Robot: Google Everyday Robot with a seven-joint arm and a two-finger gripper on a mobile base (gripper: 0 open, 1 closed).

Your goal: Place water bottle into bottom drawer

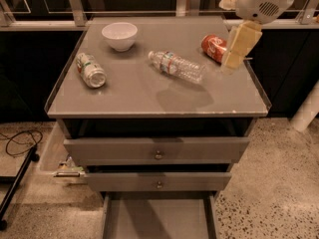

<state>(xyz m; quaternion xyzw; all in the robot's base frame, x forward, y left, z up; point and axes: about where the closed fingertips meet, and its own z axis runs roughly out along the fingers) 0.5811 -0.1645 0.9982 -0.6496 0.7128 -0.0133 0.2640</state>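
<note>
I have the end effector (232, 63) hanging over the far right part of the surface (149, 98), its cream tip pointing down, in line with the red soda can (213, 47), which lies on its side with its right end hidden behind the tip. The end effector is released; it carries nothing that I can see.

The water bottle (177, 66) lies on its side near the middle of the surface, cap end toward the far left, base toward the right. It sits just left of the end effector's tip and apart from it.

Farther left, a silver-green can (90, 70) lies on its side, and a white bowl (119, 35) stands upright toward the far edge.

Below the surface, the top drawer (157, 148) and middle drawer (158, 181) stand slightly out, each with a small round knob. The bottom drawer (159, 218) is pulled out nearest to me, its flat grey floor showing.
</note>
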